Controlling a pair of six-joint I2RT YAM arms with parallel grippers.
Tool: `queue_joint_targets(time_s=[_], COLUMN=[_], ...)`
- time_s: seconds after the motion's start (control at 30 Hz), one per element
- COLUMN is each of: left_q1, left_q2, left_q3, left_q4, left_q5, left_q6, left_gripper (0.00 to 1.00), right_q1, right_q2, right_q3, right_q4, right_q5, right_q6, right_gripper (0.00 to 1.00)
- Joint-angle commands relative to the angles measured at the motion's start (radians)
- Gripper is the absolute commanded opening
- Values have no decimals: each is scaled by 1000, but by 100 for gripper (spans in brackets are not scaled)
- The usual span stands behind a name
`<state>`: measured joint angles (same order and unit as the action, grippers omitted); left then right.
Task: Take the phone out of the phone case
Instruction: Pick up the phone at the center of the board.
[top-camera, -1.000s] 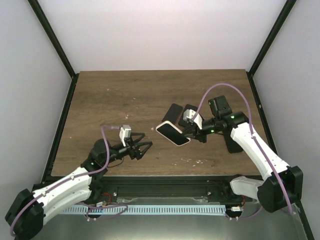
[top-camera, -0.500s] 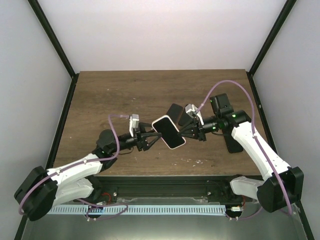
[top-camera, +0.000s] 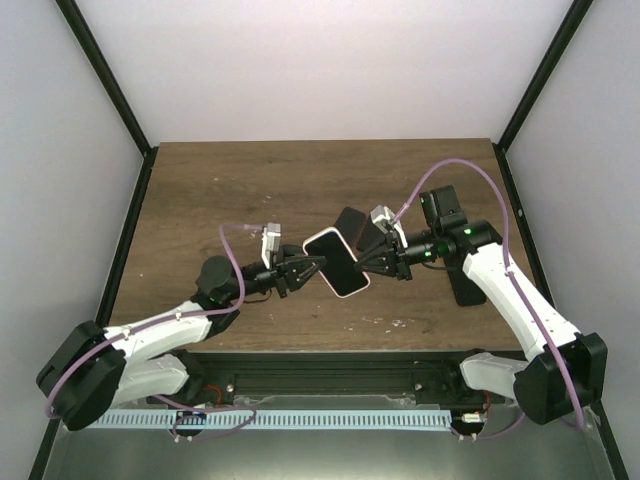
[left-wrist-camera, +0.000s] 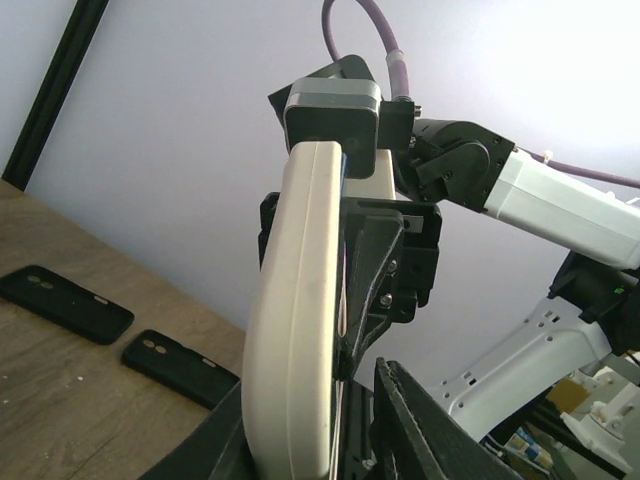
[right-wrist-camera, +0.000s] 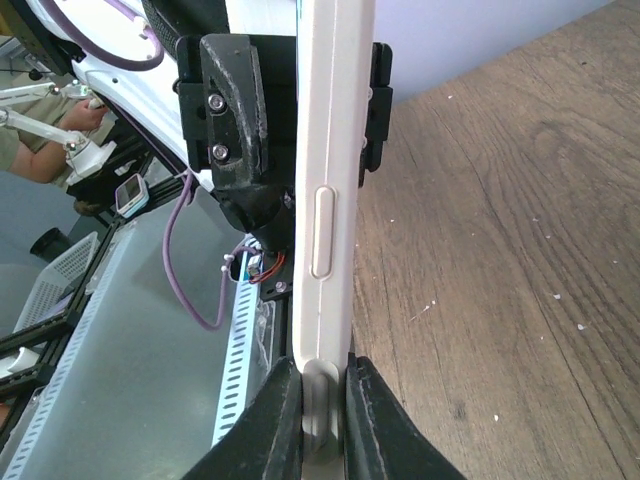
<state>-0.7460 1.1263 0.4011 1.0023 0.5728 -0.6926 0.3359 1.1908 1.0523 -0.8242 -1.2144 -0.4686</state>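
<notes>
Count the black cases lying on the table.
3: two side by side beyond the held phone, first case and second case; a third black slab under the right forearm, probably a case too.

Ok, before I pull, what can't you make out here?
Left wrist: whether the left gripper touches the phone case; the case hides one fingertip.
Right wrist: phone case edge-on, so any gap to the phone is hidden.
Top external: both grips too small.
</notes>
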Motion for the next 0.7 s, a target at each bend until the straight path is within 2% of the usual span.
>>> queue_joint_targets(time_s=[0.0,0.13,0.23,0.3,0.47,0.57,0.67], left_q1=[-7,-7,-7,-6,-6,10,35], left_q2=[31,70,93,105,90,43,-4], left_q3=[49,67,77,79,100,149,183], left_q4=[80,138,163,173,82,-166,-347], left_q5=[48,55,58,53,57,89,124], left_q6=[-3,-24,-35,-38,1,68,118], left_gripper=[26,20,9,7,2,0,0], right_q1=[-8,-9,-8,-9,-8,-9,-8], right_q2=[1,4,3,1,-8,-4,-1], right_q3=[31,28,26,21,10,23,27], right_q4=[40,43,45,45,27,-54,-134], right_q5=[-49,-50,-50,-45,-19,16,52], right_q6=[20,27,28,25,-15,-140,-263], right_gripper=[1,1,1,1,3,28,40])
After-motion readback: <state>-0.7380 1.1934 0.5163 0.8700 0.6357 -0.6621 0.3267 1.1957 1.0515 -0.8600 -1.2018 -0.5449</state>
